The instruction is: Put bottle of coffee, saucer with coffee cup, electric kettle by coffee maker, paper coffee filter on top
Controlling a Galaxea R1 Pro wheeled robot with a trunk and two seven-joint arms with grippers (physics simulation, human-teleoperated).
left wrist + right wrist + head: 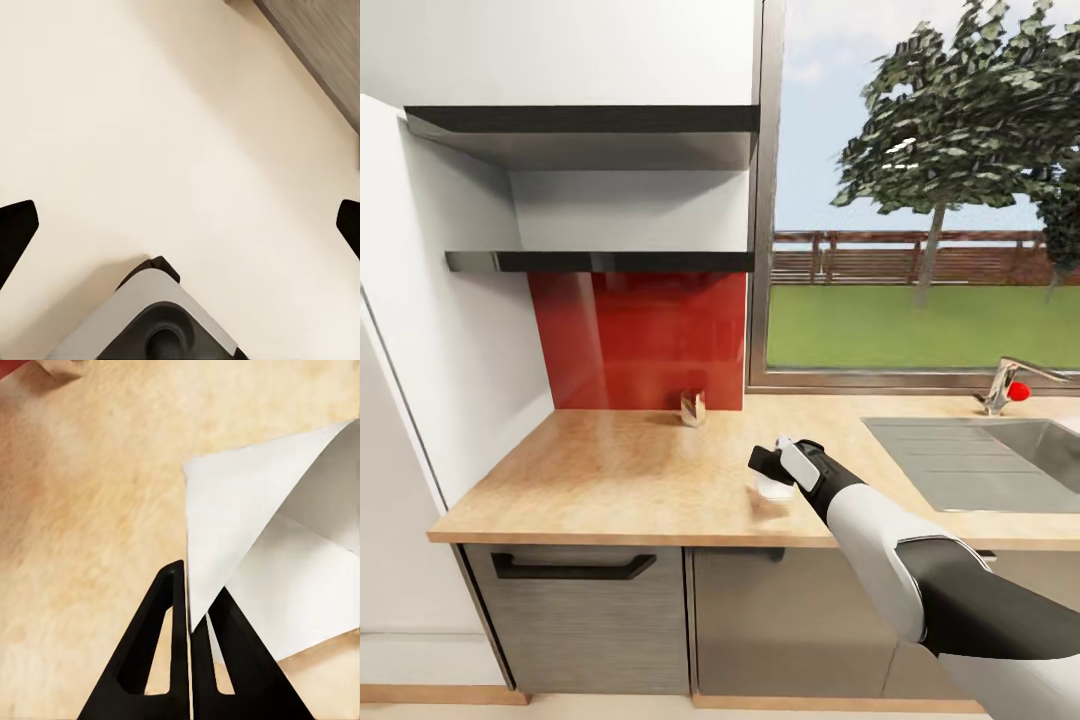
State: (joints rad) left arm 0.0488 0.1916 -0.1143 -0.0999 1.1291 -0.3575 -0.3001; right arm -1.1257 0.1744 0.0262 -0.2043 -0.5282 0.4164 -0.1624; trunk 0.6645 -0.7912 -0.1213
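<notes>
Fingers [225, 660] of right gripper [189, 585] pinching paper coffee filter [262, 555] edge over kitchen countertop [610, 480]; thin grip risking slippage, creasing.

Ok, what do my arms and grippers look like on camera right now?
The right arm has a glossy white forearm shell, a dark grey upper sleeve and a black wrist with a white panel. The right gripper has two black triangular fingers with cut-out slots. The left gripper shows black fingertips beside a grey rounded housing.
</notes>
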